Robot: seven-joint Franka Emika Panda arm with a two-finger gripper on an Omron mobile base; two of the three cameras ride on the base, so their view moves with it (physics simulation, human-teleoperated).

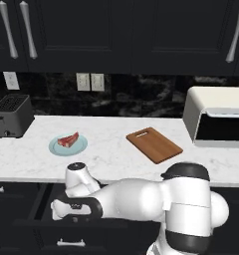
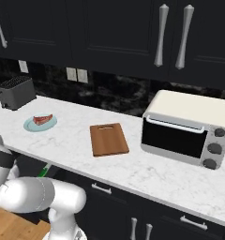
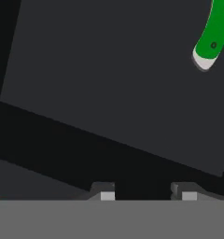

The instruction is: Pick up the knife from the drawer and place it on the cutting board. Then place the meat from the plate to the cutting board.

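Note:
My gripper (image 3: 144, 194) is open and looks down into the open drawer (image 3: 109, 84), whose dark floor lies bare under the fingertips (image 3: 108, 194). The knife (image 3: 214, 35) lies at the upper right of the hand view, off to the side of the gripper; its green handle with a pale end shows, the blade is cut off. In the right base view a sliver of the green handle (image 2: 45, 169) peeks out below the counter edge. The meat (image 1: 68, 140) rests on the teal plate (image 1: 56, 148). The wooden cutting board (image 1: 154, 144) lies to the plate's right with nothing on it.
A black toaster (image 1: 12, 115) stands at the counter's left end and a white toaster oven (image 1: 218, 117) at its right. Black upper cabinets (image 1: 91, 30) hang above. My arm bends down from the counter front into the drawer at the lower left.

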